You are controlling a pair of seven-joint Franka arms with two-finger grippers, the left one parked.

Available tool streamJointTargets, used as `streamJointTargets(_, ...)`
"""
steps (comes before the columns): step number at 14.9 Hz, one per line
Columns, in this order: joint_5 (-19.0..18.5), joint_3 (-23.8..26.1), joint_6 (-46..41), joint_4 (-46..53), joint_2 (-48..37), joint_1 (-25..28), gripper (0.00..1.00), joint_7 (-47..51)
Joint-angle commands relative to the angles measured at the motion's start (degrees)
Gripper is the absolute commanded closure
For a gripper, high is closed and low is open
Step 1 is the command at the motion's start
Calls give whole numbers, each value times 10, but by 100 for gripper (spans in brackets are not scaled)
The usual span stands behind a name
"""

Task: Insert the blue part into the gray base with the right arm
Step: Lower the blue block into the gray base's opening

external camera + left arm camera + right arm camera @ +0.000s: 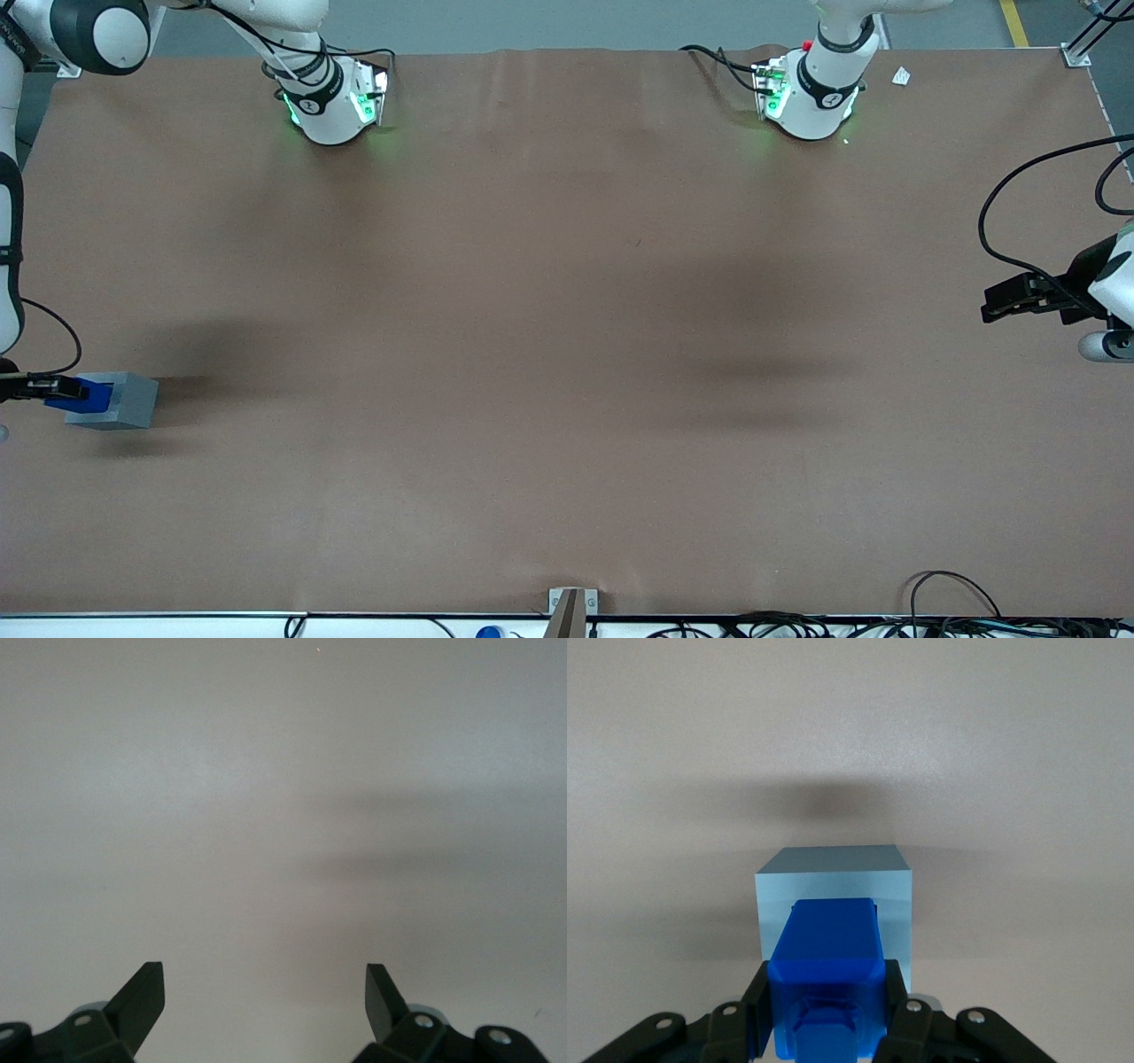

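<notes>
The gray base sits on the brown table at the working arm's end, close to the table's side edge. My right gripper points almost straight down at the table and is shut on the blue part. The part's forward end meets the face of the base that is turned toward the gripper. In the right wrist view the blue part fills the space between the black fingers, and its front runs into the pale base. How deep it goes into the base is hidden.
The working arm's white base and the parked arm's base stand at the table's back edge. The parked gripper hangs at the parked arm's end of the table. Cables lie along the front edge.
</notes>
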Motion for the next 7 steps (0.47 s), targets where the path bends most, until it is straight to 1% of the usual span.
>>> streamJointTargets(1, -4, 7, -6, 10, 11, -8, 98, -4)
streamJointTargets(7, -4, 7, -9, 5, 11, -9, 98, -4)
